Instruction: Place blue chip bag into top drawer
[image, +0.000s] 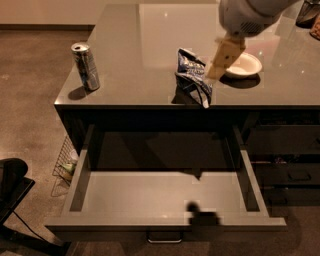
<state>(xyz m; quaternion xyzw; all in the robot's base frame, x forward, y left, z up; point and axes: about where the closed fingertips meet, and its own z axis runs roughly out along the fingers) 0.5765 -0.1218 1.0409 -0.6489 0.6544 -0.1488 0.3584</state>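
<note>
Closest to the camera, the top drawer (150, 192) stands wide open, sticking out toward 6 o'clock from under the counter (140, 75). Its bar handle (164, 238) sits dead centre on the front. You can see the flat grey floor from side wall to side wall, with low walls left and right and a dark blotch of shadow (200, 216) on the front rim. Off at 9 o'clock from the drawer, a wire basket (65, 162) sits on the floor. At 3 o'clock there's a stack of darker drawers (299, 175).

Up on the counter, the blue chip bag (192, 77) is right at the front edge, above the right half of the drawer. It's crumpled, and its long axis runs roughly 11 to 5 o'clock. The lower corner points at 5 o'clock and reaches the counter lip.

The gripper (216, 70) hangs down from 1 o'clock, tip just beside the bag's upper right side. I can't tell if it's touching. I also can't tell whether it's spread or pressed together.

A drink can (86, 66) stands upright at 9 o'clock from the bag, well apart, with plain grey top in between. A white bowl (246, 64) sits at 2 o'clock from the bag, just behind the gripper.
</note>
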